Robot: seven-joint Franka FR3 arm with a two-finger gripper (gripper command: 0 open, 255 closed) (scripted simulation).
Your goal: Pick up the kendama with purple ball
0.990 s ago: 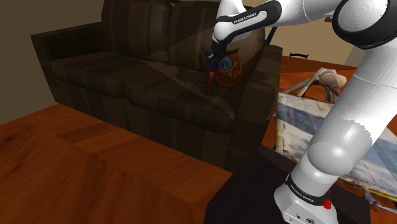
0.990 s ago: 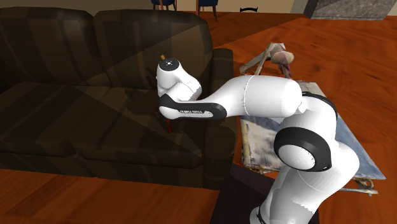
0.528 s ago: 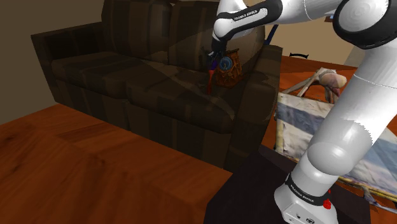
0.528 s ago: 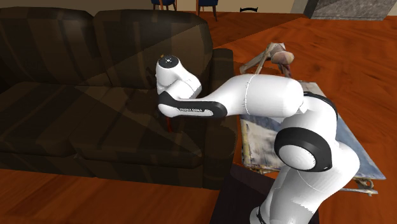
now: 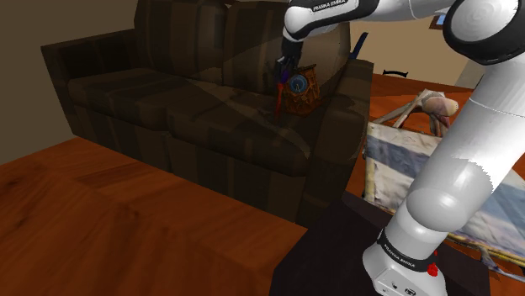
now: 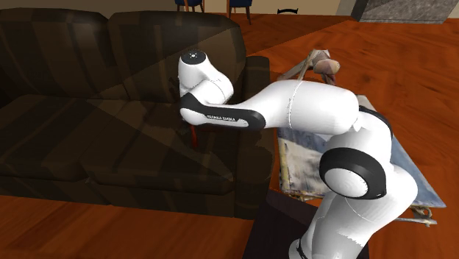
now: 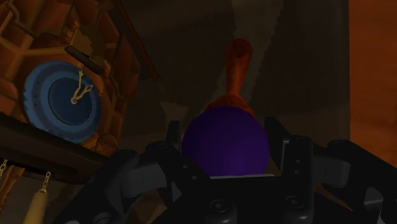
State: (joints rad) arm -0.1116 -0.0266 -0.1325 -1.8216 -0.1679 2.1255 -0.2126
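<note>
Dark brown sofa (image 5: 168, 101) cushions lie under your gripper (image 7: 227, 137), which is clamped on the kendama (image 5: 278, 94) by its purple ball (image 7: 222, 149), red handle pointing down toward the seat. In the shoulder view the cuckoo clock (image 5: 303, 91) stands just beside it, at the kendama's three o'clock. Swing sideways and you could knock it, and the round ball may slip.

In the second exterior view the arm (image 6: 294, 110) hides the kendama (image 6: 193, 136) except its red handle tip; the wrist view's edge crops the cuckoo clock (image 7: 63, 102).
</note>
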